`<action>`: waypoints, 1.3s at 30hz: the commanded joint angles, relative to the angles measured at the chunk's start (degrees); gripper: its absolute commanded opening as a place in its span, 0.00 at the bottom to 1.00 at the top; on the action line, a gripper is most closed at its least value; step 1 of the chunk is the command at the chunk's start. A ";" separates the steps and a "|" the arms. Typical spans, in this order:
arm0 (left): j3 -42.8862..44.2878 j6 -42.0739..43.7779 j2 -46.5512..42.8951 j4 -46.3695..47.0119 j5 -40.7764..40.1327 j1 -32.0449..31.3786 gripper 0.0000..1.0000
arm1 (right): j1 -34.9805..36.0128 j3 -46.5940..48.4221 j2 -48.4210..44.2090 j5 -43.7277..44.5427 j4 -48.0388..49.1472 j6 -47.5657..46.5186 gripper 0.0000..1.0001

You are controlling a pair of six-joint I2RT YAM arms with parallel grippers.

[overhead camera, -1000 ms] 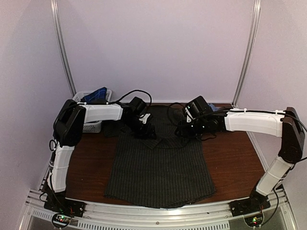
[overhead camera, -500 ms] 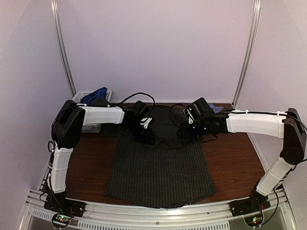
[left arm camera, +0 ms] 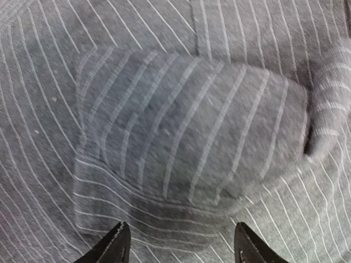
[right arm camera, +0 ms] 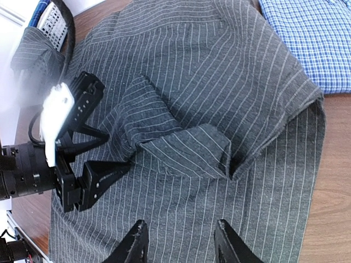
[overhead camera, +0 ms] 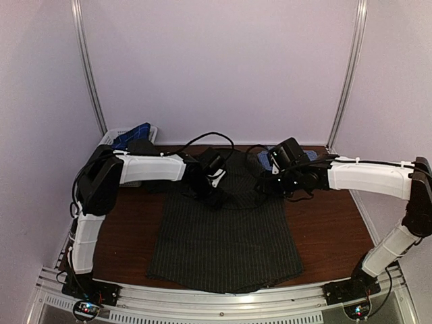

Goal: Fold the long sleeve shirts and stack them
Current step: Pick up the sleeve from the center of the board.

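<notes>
The charcoal pinstripe shirt [overhead camera: 226, 236] lies flat on the brown table, collar at the far end, sleeves folded in. My left gripper [overhead camera: 216, 196] is open and hovers low over the left collar flap [left arm camera: 192, 126], with nothing between its fingertips [left arm camera: 118, 246]. My right gripper [overhead camera: 265, 186] is open just above the shirt, near the right collar flap [right arm camera: 186, 150]. The left gripper [right arm camera: 82, 181] shows in the right wrist view beside the collar. The blue-and-white check shirt [right arm camera: 312, 38] lies beyond the pinstripe shirt at the far right. The navy plaid shirt [overhead camera: 138, 131] sits in the basket.
The white mesh basket [overhead camera: 116, 138] stands at the far left corner of the table. Black cables loop over the far end of the shirt. Bare table wood [overhead camera: 331, 223] shows on both sides of the shirt. White walls enclose the cell.
My left gripper has slid right along the collar toward the shirt's middle. My right arm has shifted slightly right. Both stay open; the shirt has barely moved.
</notes>
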 commanded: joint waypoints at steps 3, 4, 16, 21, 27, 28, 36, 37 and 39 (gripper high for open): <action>4.24 1.68 2.54 -1.22 -5.52 -0.19 0.58 | 0.55 -3.47 -3.89 3.22 -1.06 2.26 0.42; 4.54 1.77 2.61 -1.17 -5.65 -0.20 0.55 | 0.52 -4.09 -4.45 3.49 -1.08 2.48 0.42; 6.00 1.70 2.78 -1.34 -4.18 -0.20 0.11 | 0.52 -10.56 -8.49 4.94 -1.88 4.93 0.42; 8.91 -0.21 -0.09 -3.95 -6.36 0.80 0.00 | 0.48 -14.26 -10.86 6.21 -3.35 7.28 0.42; 12.45 -2.43 -6.30 -6.11 -6.35 4.64 0.00 | 0.59 -20.25 -14.65 4.69 -3.67 11.58 0.42; 13.33 -2.41 -7.02 -6.84 -6.32 5.22 0.00 | 0.63 -21.35 -15.45 4.36 -3.49 12.57 0.42; 16.29 -4.37 -11.99 -8.99 -3.05 9.73 0.00 | 7.53 -27.00 -19.93 5.74 -6.25 20.19 0.42; 16.56 -4.68 -12.59 -9.27 -2.41 10.38 0.00 | 8.75 -27.60 -20.67 6.49 -7.13 21.33 0.42; 16.84 -5.38 -13.73 -9.86 -0.85 11.73 0.00 | 11.09 -28.66 -22.21 7.96 -8.78 24.27 0.42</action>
